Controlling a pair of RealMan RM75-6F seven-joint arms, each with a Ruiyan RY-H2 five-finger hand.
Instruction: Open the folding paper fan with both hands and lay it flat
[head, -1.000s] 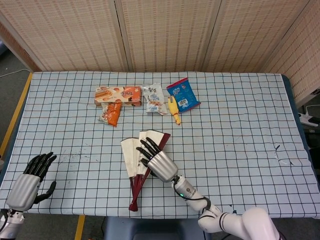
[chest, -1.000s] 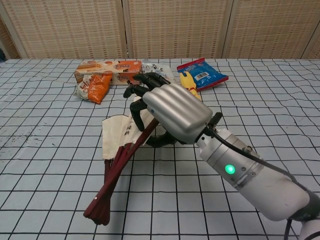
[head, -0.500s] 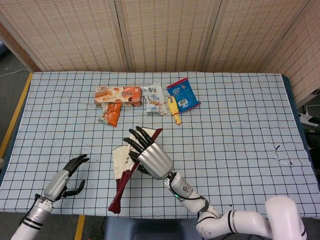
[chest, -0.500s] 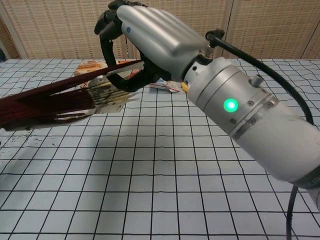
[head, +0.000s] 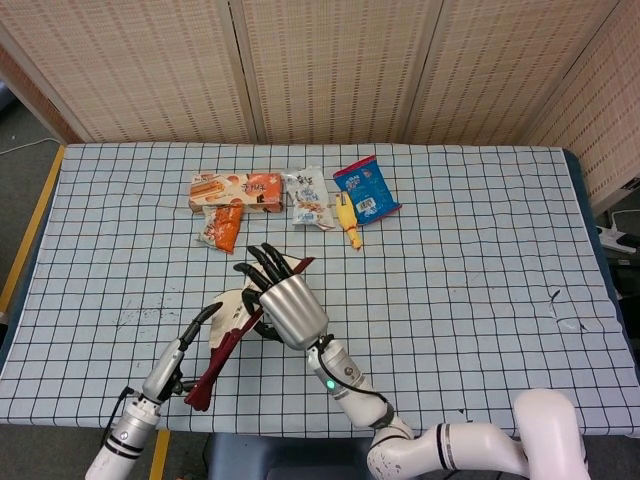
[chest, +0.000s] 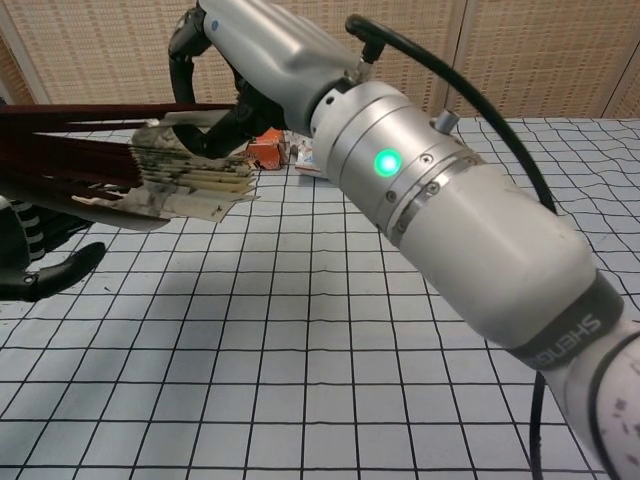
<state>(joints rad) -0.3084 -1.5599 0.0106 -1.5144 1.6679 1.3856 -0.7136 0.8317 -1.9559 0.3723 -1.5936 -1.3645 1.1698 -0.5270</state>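
Fan (head: 228, 335) hanging above worktop (head: 480, 250), partly spread, dark red ribs pointing toward my left. I'm gripping its paper end in right hand (head: 283, 305), fingers curled round upper ribs. Left hand (head: 205, 322) reaching up just beside rib ends, fingers apart; I cannot tell whether it is touching fan. Snack packets (head: 300, 200) lying at far side, well apart from fan.

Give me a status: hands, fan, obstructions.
Right hand holds fan off the table, partly spread. Left hand open, close under the ribs. Snack packs behind, clear.
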